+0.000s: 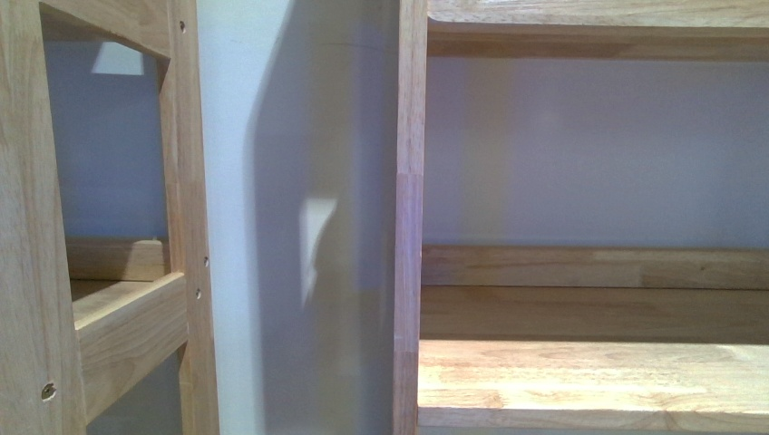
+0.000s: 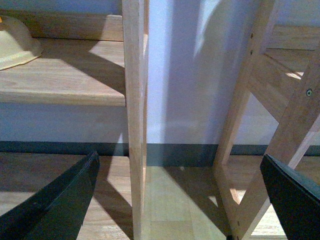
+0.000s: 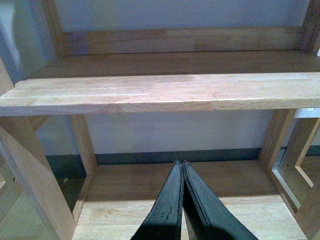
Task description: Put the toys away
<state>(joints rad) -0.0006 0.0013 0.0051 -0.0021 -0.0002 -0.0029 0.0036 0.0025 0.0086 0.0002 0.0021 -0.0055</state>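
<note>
No toy is in view, so my left gripper (image 2: 180,200) hangs spread wide and empty while my right gripper (image 3: 183,200) is clenched on nothing before the wooden shelf (image 3: 160,92).

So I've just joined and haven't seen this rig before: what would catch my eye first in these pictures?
Pale wooden shelving fills the front view, its boards bare, a white wall between two units. In the left wrist view, a cream hat sits on a shelf beyond the wide-open left claw. The right claw is shut, pointing under a bare shelf. No toy shows.
</note>
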